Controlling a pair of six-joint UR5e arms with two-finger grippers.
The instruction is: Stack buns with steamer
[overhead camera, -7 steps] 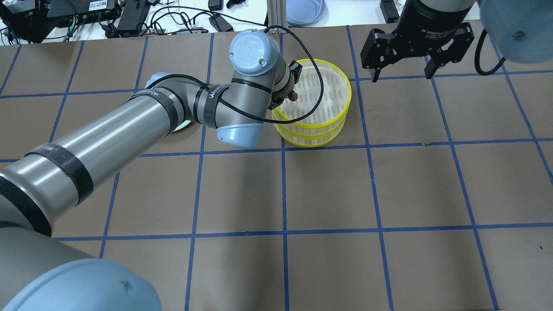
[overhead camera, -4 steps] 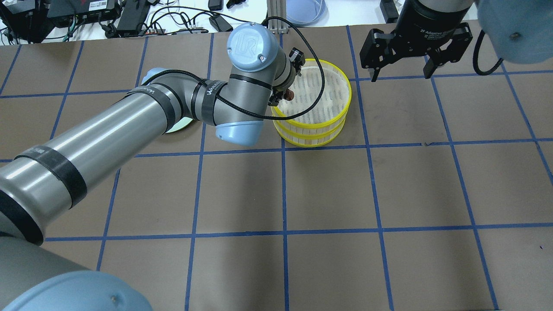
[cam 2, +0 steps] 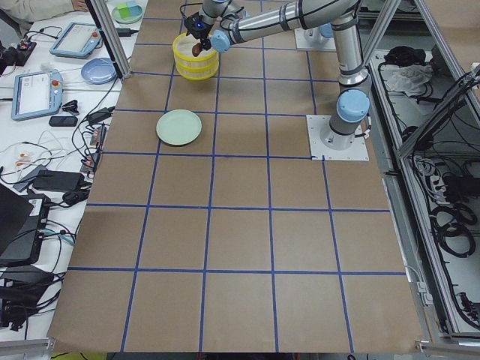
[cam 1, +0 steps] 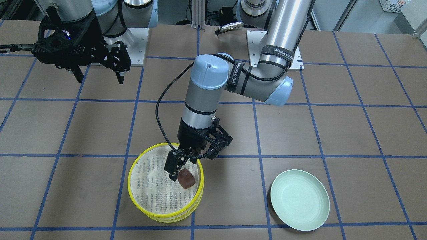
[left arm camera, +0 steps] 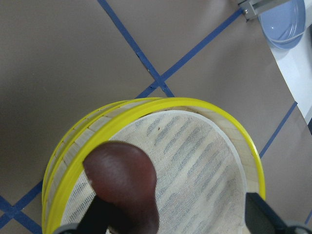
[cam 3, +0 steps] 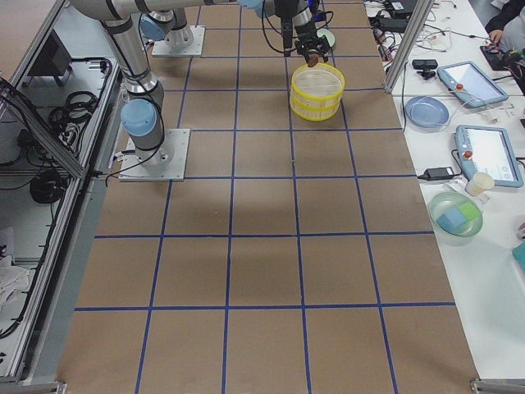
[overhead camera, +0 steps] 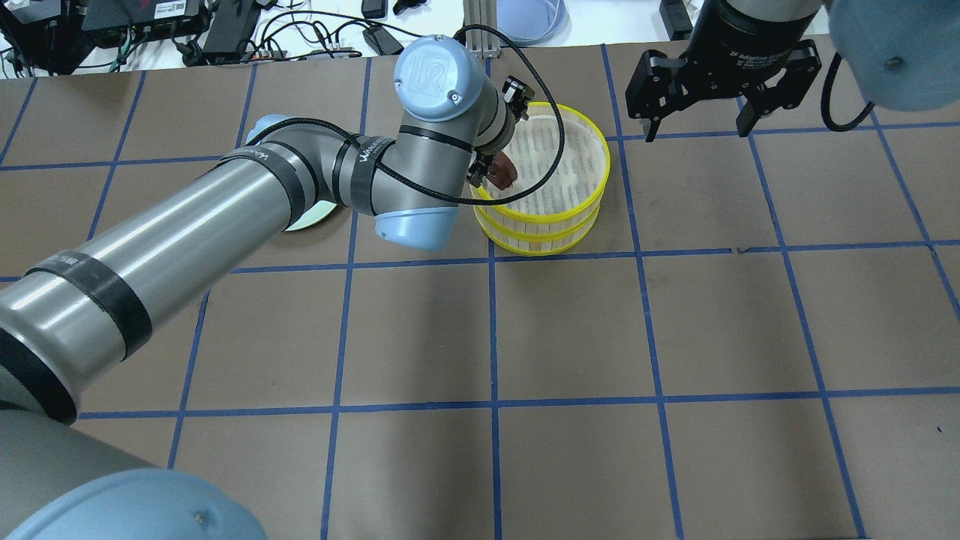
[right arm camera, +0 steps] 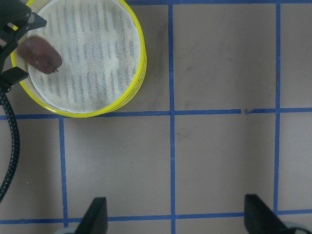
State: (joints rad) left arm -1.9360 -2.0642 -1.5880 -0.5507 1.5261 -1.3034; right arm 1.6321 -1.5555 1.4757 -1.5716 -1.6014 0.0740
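Observation:
The two steamer tiers (overhead camera: 547,225) stand stacked, yellow rims aligned, the white mesh liner (cam 1: 153,186) of the top tier showing. My left gripper (cam 1: 191,165) hangs over the top tier's edge with its jaws wide apart. The dark reddish-brown bun (cam 1: 186,178) leans tilted against one finger (cam 1: 172,166), just above the mesh; the left wrist view (left arm camera: 122,180) shows it large. The cream-white bun is hidden. My right gripper (overhead camera: 697,131) is open and empty, raised off to the steamer's side.
A pale green plate (cam 1: 300,203) lies empty on the brown gridded table beside the steamer, mostly hidden under my left arm in the overhead view (overhead camera: 307,219). A blue dish (left arm camera: 285,22) and cables sit past the table's far edge.
The left gripper has opened over the top tier. The brown bun, held upright between the fingertips before, has tipped over and slid lower against one finger. The right arm has not moved.

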